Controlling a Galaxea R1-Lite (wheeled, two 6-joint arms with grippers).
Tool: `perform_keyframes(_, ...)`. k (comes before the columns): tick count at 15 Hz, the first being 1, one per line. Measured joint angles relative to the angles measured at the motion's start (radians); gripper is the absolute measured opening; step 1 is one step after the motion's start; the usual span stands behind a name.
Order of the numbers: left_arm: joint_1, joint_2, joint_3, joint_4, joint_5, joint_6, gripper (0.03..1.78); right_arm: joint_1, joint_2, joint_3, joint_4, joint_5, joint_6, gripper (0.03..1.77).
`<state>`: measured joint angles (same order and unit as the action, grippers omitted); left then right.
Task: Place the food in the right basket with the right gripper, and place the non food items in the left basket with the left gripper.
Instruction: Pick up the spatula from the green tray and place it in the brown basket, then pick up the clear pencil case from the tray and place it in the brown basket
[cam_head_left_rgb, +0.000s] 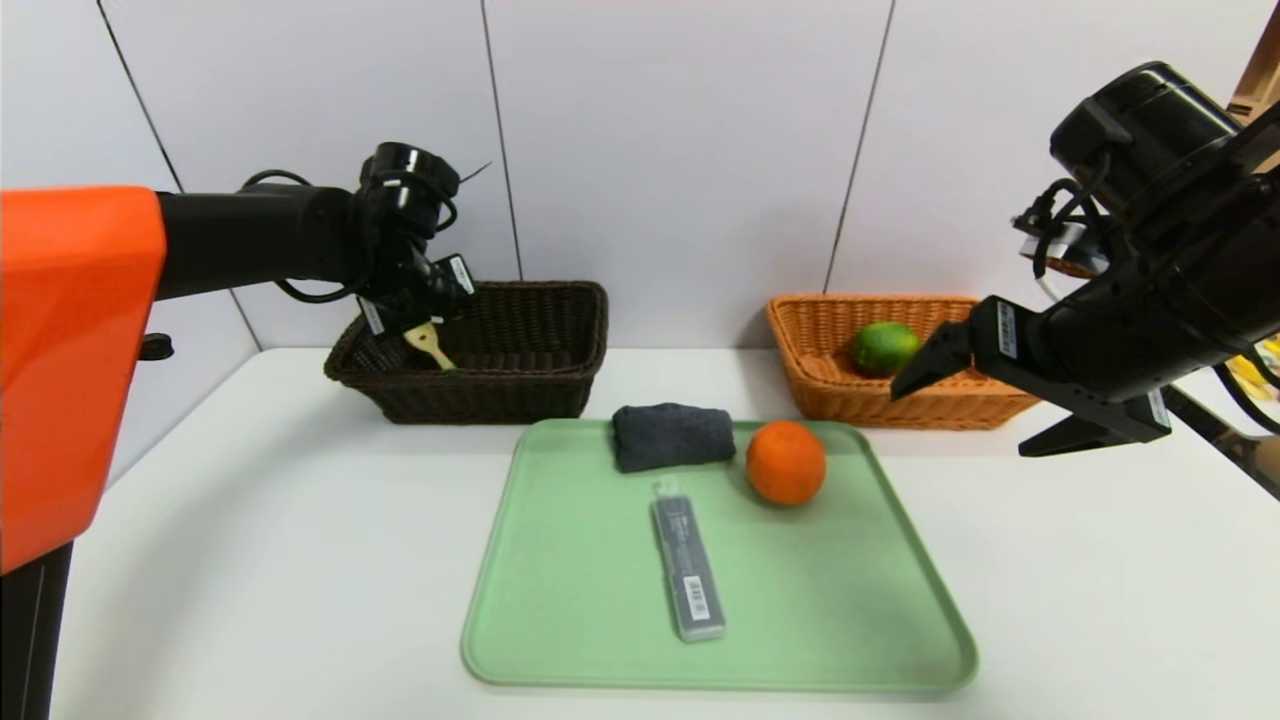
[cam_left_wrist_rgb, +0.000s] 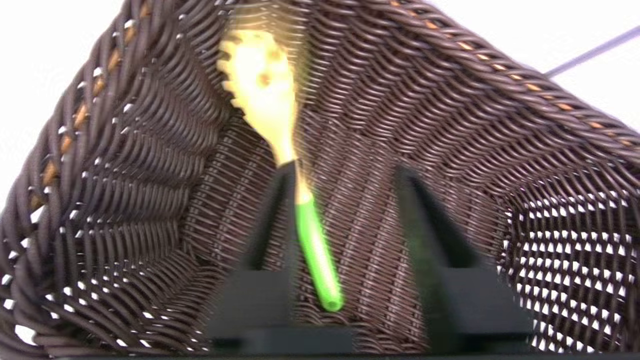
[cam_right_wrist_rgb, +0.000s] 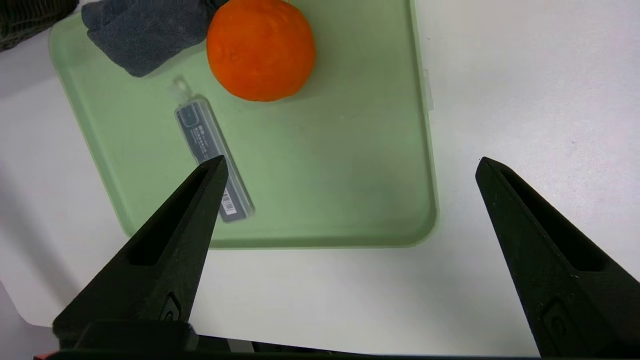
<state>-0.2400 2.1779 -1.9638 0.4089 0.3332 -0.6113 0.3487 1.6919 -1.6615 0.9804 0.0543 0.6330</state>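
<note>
a yellow fork-spoon (cam_left_wrist_rgb: 262, 90) with green handle is seen over the dark left basket (cam_head_left_rgb: 540, 345), beside one finger of the spread left gripper (cam_left_wrist_rgb: 345, 220); the right gripper (cam_right_wrist_rgb: 350, 170) is held spread near the tray (cam_right_wrist_rgb: 350, 200).

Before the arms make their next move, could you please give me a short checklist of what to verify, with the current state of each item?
1. Fork-spoon over the dark basket: ok. It is inside the basket walls.
2. Left gripper let go of the fork-spoon: ok. Its fingers stand apart, the handle lies against one of them.
3. Right gripper ready for the orange: ok. Open, empty, above the table beside the tray.
4. Green fruit in the tan basket: ok.
5. Orange free to grasp: ok. It sits on the tray close to the towel.
6. Sorting finished: not ok. Towel, grey case and orange remain on the tray.
</note>
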Motion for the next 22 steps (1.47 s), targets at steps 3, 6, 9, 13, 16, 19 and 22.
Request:
perform_keyframes(3, 0.001, -0.024, -0.001, 0.002, -0.005, 0.014, 1.07, 0.002, 0.000, 0.000, 0.001, 0.000, 0.000, 1.71)
perform_keyframes(6, -0.024, -0.096, -0.001, 0.036, -0.051, 0.035, 1.27, 0.002, 0.001, 0.002, 0.000, 0.000, 0.001, 1.71)
perform_keyframes(9, -0.153, -0.210, -0.003, 0.179, -0.157, 0.027, 1.41, 0.002, 0.002, 0.027, 0.000, -0.001, 0.003, 1.71)
perform_keyframes(13, -0.391, -0.269, -0.007, 0.417, -0.131, -0.056, 1.53, 0.003, 0.003, 0.062, -0.006, 0.000, 0.009, 1.71)
perform_keyframes(16, -0.548, -0.234, -0.009, 0.474, -0.030, -0.079, 1.58, 0.002, 0.000, 0.086, -0.021, -0.008, 0.011, 1.71)
perform_keyframes(19, -0.667, -0.177, -0.017, 0.441, -0.007, -0.081, 1.62, -0.003, -0.014, 0.113, -0.022, -0.015, 0.011, 1.71)
perform_keyframes(22, -0.724, -0.114, -0.020, 0.420, -0.005, -0.080, 1.65, -0.006, -0.040, 0.160, -0.022, -0.017, 0.014, 1.71)
